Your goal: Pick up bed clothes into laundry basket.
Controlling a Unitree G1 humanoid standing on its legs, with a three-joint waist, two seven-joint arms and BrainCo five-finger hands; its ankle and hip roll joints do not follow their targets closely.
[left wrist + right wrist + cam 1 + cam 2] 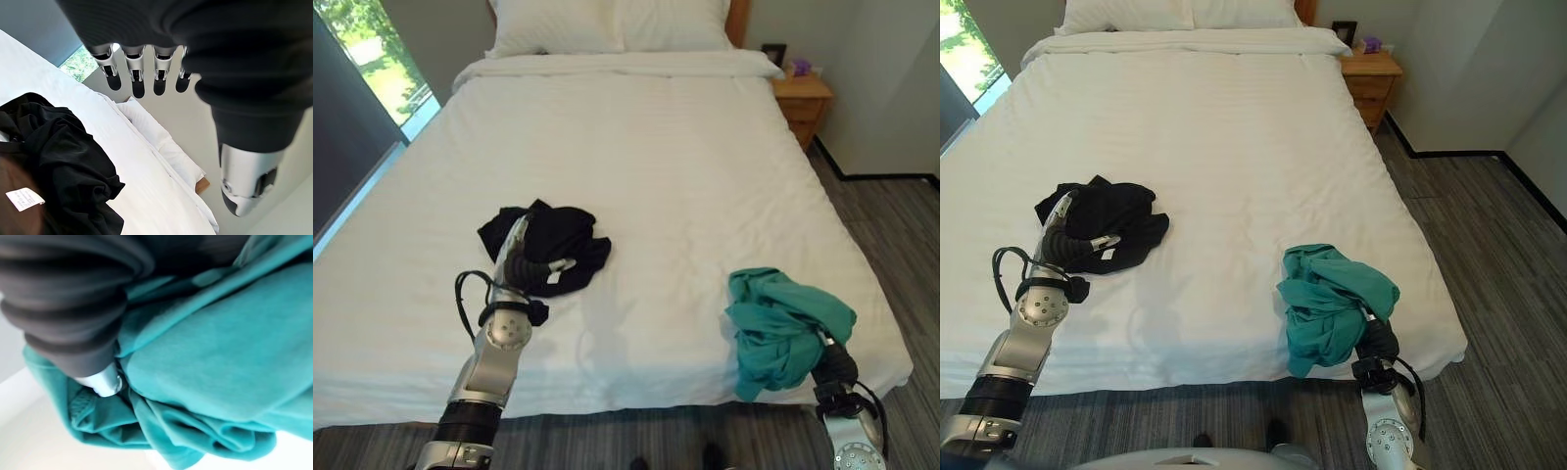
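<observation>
My left hand (524, 257), fingers straight, hovers over the black garment (558, 245) mid-bed (636, 147); my right hand (1379, 341), grip closed, sits buried in teal clothing (1332, 304) at the foot edge.

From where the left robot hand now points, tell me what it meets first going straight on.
Probably the wall or pillows at the bed's head: the left robot hand, fingers straight, sits at the black garment's near edge, pointing across it. Depth is unclear.
</observation>
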